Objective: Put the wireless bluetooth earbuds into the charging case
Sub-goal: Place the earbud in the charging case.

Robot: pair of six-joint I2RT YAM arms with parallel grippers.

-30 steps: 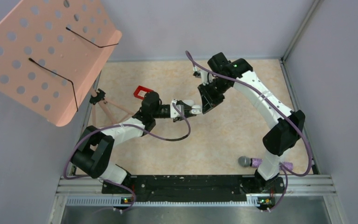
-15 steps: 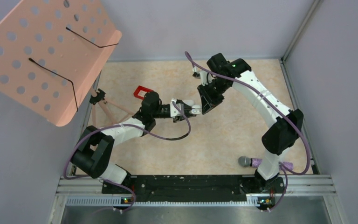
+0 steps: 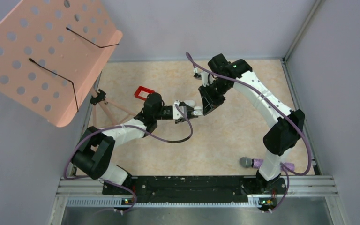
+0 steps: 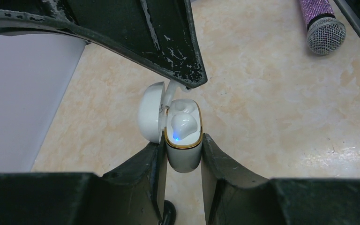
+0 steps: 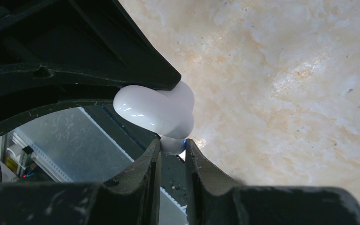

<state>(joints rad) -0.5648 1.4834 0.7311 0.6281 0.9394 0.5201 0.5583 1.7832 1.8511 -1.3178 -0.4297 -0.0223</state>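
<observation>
My left gripper (image 4: 183,146) is shut on a white charging case (image 4: 183,157) with a gold rim, held above the table with its lid (image 4: 149,112) open to the left. One white earbud (image 4: 183,124) sits in the near slot with a blue light on. My right gripper (image 5: 172,145) is shut on a second small white earbud (image 5: 171,149) right at the case (image 5: 152,112). In the left wrist view its black fingers (image 4: 168,47) hang over the far slot. In the top view the two grippers meet at mid-table (image 3: 199,110). Other earbuds are out of view.
A purple glitter microphone (image 3: 251,162) lies by the right arm's base and shows in the left wrist view (image 4: 322,28). A red item (image 3: 144,92) lies behind the left arm. A pink perforated music stand (image 3: 47,51) overhangs the far left.
My right gripper has barely moved. The left gripper with the case has barely moved.
</observation>
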